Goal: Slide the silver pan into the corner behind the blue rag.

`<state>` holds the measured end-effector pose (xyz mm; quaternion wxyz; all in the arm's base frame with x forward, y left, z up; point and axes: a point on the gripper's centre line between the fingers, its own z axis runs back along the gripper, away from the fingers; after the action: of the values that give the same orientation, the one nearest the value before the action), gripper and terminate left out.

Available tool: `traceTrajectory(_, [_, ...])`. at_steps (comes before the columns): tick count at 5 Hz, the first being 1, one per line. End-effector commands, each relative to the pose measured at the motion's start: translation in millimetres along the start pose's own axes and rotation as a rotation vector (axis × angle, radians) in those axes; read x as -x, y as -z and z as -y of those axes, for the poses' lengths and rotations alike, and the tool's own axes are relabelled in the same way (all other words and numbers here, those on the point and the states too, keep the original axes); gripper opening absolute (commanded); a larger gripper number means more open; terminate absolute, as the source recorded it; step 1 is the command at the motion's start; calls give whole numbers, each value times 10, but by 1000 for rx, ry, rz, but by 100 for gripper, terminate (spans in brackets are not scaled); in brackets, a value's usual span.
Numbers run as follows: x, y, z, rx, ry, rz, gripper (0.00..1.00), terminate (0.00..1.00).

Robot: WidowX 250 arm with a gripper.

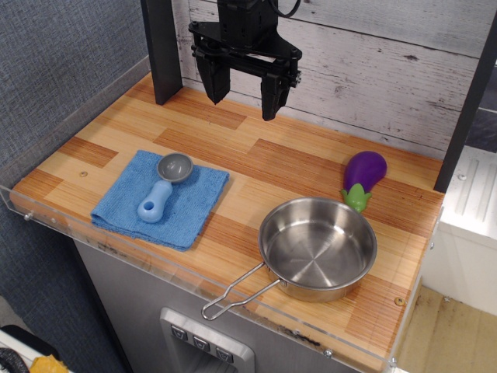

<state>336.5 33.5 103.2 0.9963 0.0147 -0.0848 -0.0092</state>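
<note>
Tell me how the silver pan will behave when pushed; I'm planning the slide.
The silver pan looks rigid with a flat base, so it should glide on the smooth wood without tipping. Its wire handle juts off-centre, so an uneven push may spin it.

You will find no readable text, labels, brand names, numbers or signs anywhere here. Nothing is printed on any object or surface below, beside or behind the tool that you could read.

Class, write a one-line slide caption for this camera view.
Open gripper hangs above the back of the table; silver pan sits front right, scoop on blue rag, toy eggplant beside the pan.
</note>
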Motion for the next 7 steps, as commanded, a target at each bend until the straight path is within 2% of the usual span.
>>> traceTrajectory(1, [0,0,0,0,0,0,100,0])
traceTrajectory(2, [149,-32,122,25,36,9,100,0])
traceTrajectory(4, [280,-164,347,47,101,43,100,0])
traceTrajectory(5, [321,-54,442,50,140,13,100,0])
traceTrajectory(7, [417,327,560,38,204,-85,100,0])
